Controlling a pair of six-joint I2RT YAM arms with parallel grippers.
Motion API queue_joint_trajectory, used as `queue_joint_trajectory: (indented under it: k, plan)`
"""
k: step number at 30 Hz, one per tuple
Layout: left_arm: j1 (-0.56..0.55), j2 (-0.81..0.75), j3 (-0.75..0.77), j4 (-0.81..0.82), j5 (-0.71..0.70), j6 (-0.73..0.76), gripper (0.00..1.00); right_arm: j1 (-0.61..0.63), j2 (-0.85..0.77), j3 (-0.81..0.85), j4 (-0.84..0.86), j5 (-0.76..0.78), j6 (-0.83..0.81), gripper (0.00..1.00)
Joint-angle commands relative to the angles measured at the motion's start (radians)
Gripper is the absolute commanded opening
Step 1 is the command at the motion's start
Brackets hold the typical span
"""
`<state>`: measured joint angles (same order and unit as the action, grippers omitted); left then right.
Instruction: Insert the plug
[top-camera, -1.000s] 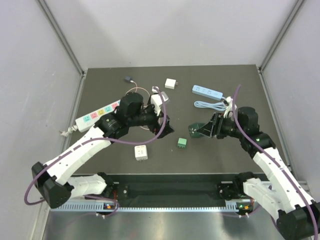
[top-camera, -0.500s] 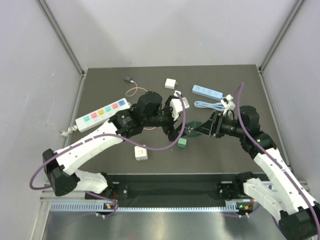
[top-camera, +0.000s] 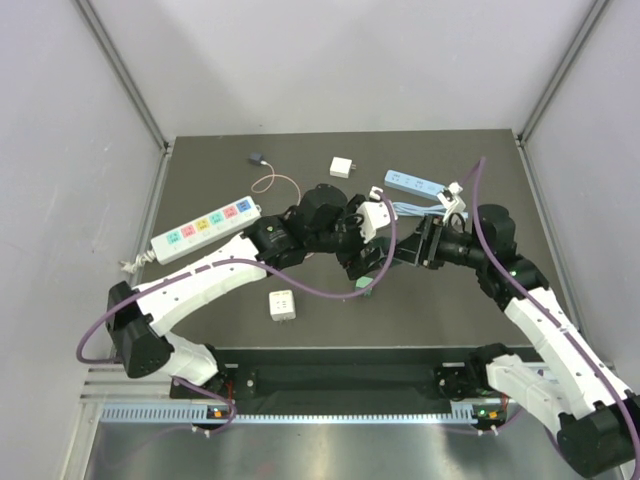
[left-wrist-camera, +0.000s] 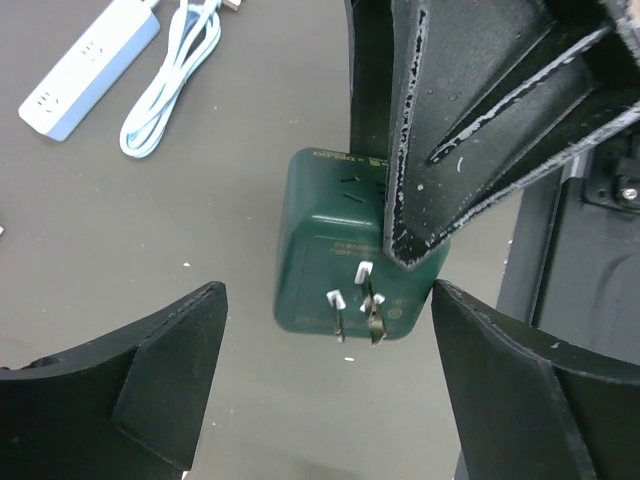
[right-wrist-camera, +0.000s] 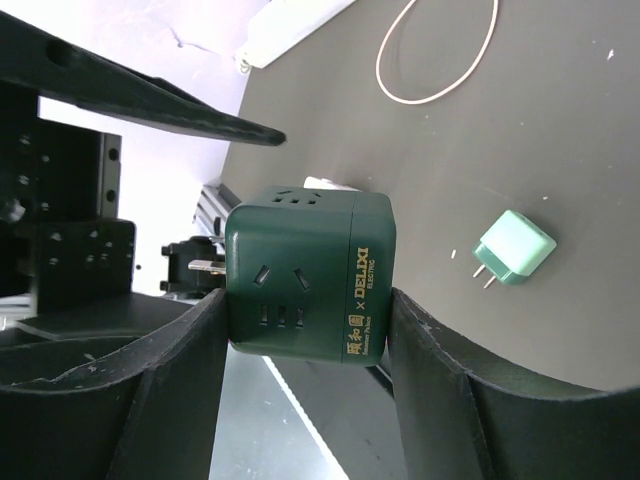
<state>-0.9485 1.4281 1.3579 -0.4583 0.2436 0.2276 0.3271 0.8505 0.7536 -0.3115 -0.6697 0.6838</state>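
Note:
My right gripper (right-wrist-camera: 305, 300) is shut on a dark green cube adapter (right-wrist-camera: 300, 275) and holds it above the table, sockets facing its camera. In the left wrist view the same cube (left-wrist-camera: 330, 250) shows its metal prongs (left-wrist-camera: 355, 305), pinched by the right gripper's fingers (left-wrist-camera: 440, 120). My left gripper (left-wrist-camera: 325, 330) is open and empty, its jaws wide on either side just below the cube, not touching it. From above, both grippers meet mid-table, the left (top-camera: 368, 262) and the right (top-camera: 402, 250). A small light green plug (right-wrist-camera: 513, 247) lies on the mat.
A white power strip with coloured sockets (top-camera: 200, 228) lies at the left. A blue power strip (top-camera: 415, 183) with a coiled cable (left-wrist-camera: 165, 80) is at the back right. A white adapter (top-camera: 343, 167), a white cube (top-camera: 282, 305) and a pink cable loop (top-camera: 272, 183) also lie on the mat.
My left arm has swung right, from beside the white strip to the cube held by my right gripper. The right gripper has edged left with the cube still in it.

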Motion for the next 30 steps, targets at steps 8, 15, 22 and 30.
queue_joint_trajectory:
  k: [8,15,22,30]
  plan:
    - [-0.010,0.054,0.038,0.038,-0.043,0.036,0.77,0.023,0.007,0.064,0.103,-0.030,0.052,0.38]
    - [-0.010,0.046,0.017,0.087,-0.012,-0.008,0.34,0.027,-0.019,0.052,0.123,-0.042,0.074,0.39]
    - [-0.007,-0.047,-0.077,0.237,0.026,-0.129,0.00,0.027,-0.079,0.038,0.149,-0.048,0.076,0.56]
    - [-0.003,-0.100,-0.123,0.314,0.098,-0.373,0.00,0.027,-0.171,0.026,0.190,-0.048,0.037,0.84]
